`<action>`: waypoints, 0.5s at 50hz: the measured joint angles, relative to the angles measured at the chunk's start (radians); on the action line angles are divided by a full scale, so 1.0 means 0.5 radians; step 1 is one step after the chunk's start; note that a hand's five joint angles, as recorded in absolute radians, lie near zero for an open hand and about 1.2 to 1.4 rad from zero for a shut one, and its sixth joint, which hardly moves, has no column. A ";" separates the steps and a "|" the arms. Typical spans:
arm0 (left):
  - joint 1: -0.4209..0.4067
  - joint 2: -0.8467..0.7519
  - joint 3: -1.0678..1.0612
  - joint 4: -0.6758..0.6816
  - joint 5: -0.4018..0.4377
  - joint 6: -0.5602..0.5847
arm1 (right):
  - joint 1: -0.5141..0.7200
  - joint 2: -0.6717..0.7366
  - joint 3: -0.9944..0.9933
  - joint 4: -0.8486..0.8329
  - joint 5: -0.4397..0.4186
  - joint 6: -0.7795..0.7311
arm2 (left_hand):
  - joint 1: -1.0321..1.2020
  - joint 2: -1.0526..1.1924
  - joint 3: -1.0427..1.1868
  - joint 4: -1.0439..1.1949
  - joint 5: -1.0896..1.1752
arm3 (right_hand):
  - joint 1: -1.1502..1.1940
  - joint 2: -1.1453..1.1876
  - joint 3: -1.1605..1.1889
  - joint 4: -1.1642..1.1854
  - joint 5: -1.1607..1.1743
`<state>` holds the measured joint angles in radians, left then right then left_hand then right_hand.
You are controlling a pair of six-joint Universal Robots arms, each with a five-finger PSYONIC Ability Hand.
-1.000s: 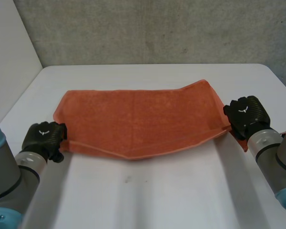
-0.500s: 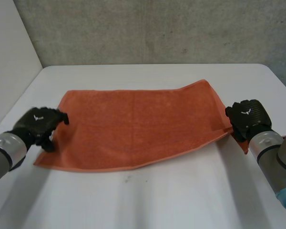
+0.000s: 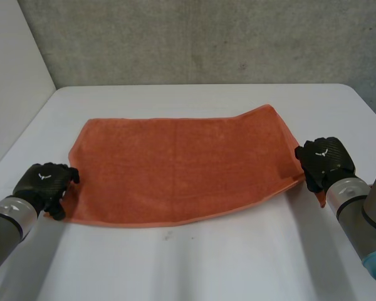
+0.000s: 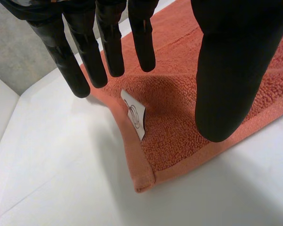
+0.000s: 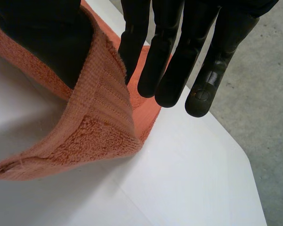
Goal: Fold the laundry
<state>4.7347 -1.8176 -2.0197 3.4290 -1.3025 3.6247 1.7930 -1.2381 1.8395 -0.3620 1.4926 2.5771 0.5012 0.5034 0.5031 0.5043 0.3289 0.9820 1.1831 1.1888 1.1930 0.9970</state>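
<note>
Orange towel [image 3: 182,166], one; left hand [image 3: 44,183], right hand [image 3: 324,162] at ends

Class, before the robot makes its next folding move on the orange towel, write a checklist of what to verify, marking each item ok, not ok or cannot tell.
1. Towel spread flat on the table: ok, except the lifted corner at the right hand.
2. Left hand gripping its near corner: not ok; fingers straight above the cloth, holding nothing.
3. Right hand holding its corner: ok; cloth pinched between thumb and fingers.
4. Label hidden: not ok; it shows under the left hand.
</note>
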 measured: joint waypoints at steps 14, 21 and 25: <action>0.003 -0.069 -0.053 0.181 -0.055 0.000 | 0.002 0.000 0.004 0.000 -0.003 0.000 | 0.087 0.088 0.089 0.089 0.088 | 0.000 0.000 0.000 0.000 0.000; 0.002 -0.157 -0.052 0.214 -0.050 0.000 | 0.003 0.000 0.006 0.000 -0.003 0.000 | 0.087 0.089 0.089 0.089 0.090 | 0.000 0.000 0.000 0.000 0.000; 0.000 -0.203 -0.055 0.254 -0.049 0.000 | 0.003 0.000 0.006 0.000 -0.007 0.000 | 0.087 0.089 0.089 0.089 0.090 | 0.000 0.000 0.000 0.000 0.000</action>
<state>4.7346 -1.9193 -2.0472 3.5562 -1.3270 3.6248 1.7946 -1.2380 1.8424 -0.3620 1.4890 2.5771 0.5447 0.5481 0.5476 0.5490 0.3738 0.9820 1.1831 1.1888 1.1930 0.9970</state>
